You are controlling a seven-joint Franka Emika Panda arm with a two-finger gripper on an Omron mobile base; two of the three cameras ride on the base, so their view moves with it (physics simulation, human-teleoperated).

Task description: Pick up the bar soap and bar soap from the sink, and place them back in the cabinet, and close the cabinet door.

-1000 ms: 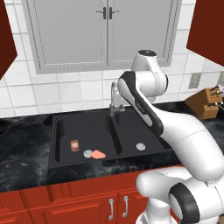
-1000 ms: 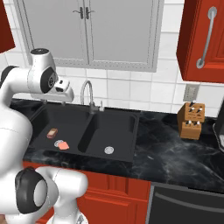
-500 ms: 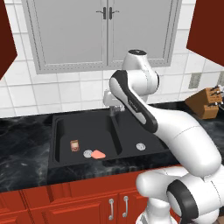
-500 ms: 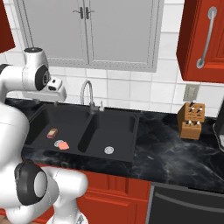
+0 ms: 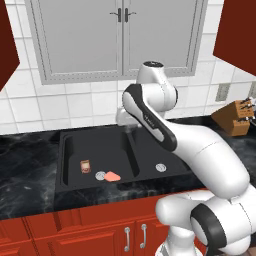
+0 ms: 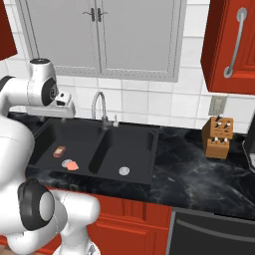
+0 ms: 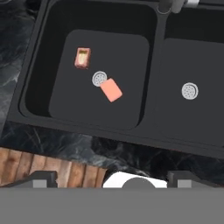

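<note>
Pink soap: a salmon-pink rounded bar soap (image 7: 111, 89) is seen lying flat on the floor of the left basin, just beside the round grey drain disc (image 7: 99, 78).
Brown soap: a smaller brown block soap with a paler face (image 7: 82, 57) is seen lying apart from the pink one, nearer the basin's far left corner.
Count: two soaps, two basins and two drains are counted.
Sink: the black matte double-basin sink (image 5: 129, 181) is set into the dark marble tabletop (image 6: 199, 174).
Open room: bare black floor is left all around both soaps.
Fingers: the fingers (image 6: 63, 112) are held high over the left basin, with nothing held; they are wide apart.
</note>
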